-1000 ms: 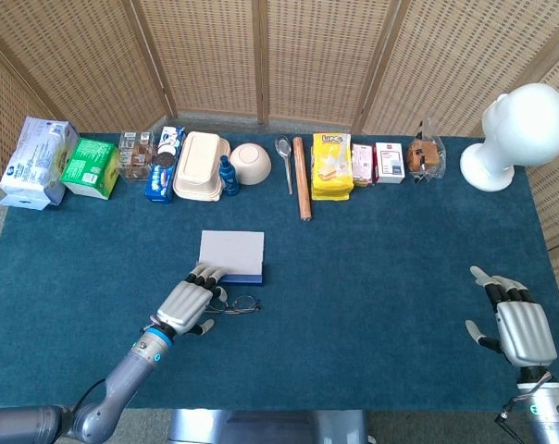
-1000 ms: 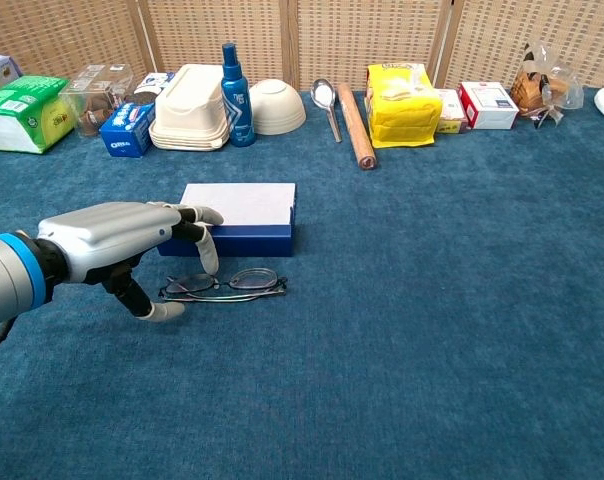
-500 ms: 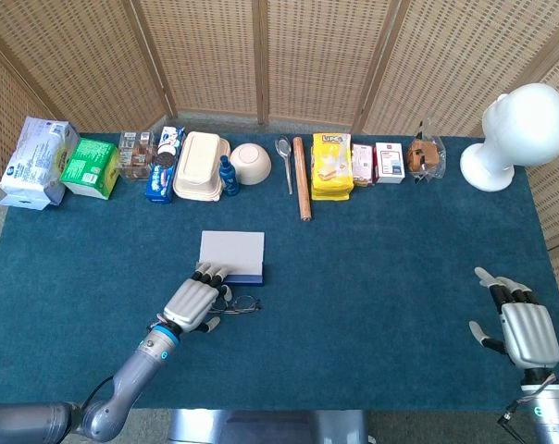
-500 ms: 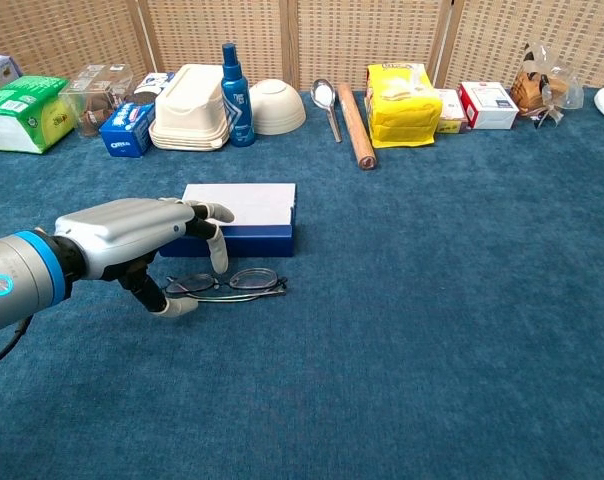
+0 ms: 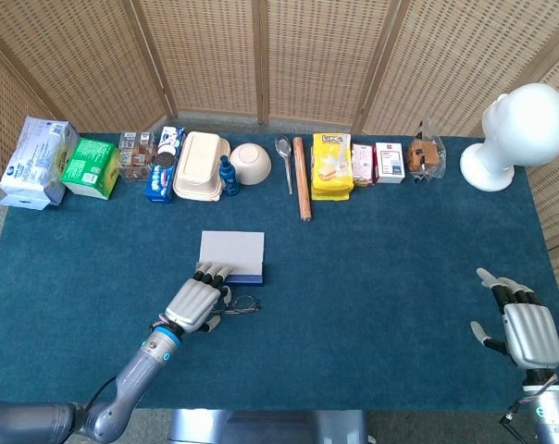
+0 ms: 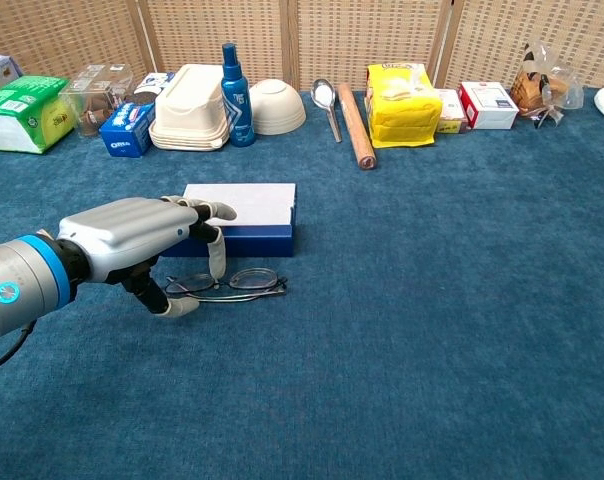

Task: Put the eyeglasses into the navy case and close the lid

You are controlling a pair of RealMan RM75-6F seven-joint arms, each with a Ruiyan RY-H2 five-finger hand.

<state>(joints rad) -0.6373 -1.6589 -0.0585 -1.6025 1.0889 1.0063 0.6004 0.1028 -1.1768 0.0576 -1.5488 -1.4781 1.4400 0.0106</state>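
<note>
We see thin wire eyeglasses (image 6: pixel 226 284) on napped cloth | left hand (image 6: pixel 142 240) fingers spread over them, empty | flat navy case (image 6: pixel 240 218) shut | right hand (image 5: pixel 523 330) splayed

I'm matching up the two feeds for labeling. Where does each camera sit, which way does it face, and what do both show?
Head view: high above the table's near edge, looking steeply down on the whole blue table; shows left hand and right hand.
Chest view: low at the near edge, looking across toward the wicker screen; shows only the left hand.
Shared: left hand over the eyeglasses, the navy case, the back row of items.
</note>
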